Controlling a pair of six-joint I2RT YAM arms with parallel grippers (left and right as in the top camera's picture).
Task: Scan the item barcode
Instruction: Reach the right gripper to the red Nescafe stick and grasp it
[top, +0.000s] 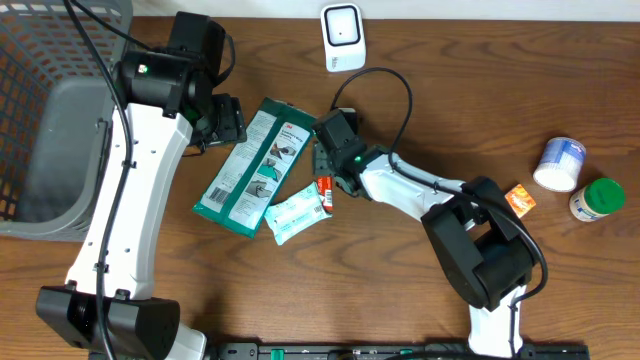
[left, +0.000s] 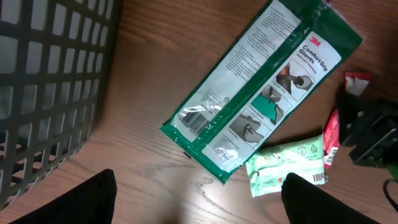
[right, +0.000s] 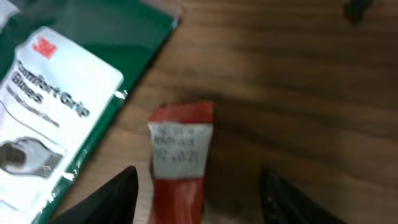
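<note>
A small red packet (right: 180, 155) with a white label lies flat on the wooden table. My right gripper (right: 199, 202) is low over it, jaws open, one finger (right: 106, 199) on each side and a gap to the packet on both. In the overhead view the right gripper (top: 322, 172) sits just above the red packet (top: 324, 193). The white barcode scanner (top: 342, 37) stands at the table's back edge. My left gripper (left: 199, 211) hovers open over bare wood with nothing between its fingers, left of the green gloves pack (left: 261, 87). From overhead, the left gripper (top: 232, 120) is beside that gloves pack (top: 255, 165).
A pale green wipes pack (top: 297, 212) lies against the gloves pack and next to the red packet. A grey mesh basket (top: 40, 120) fills the left side. At the right stand an orange packet (top: 519, 198), a white tub (top: 558, 163) and a green-lidded bottle (top: 597, 198).
</note>
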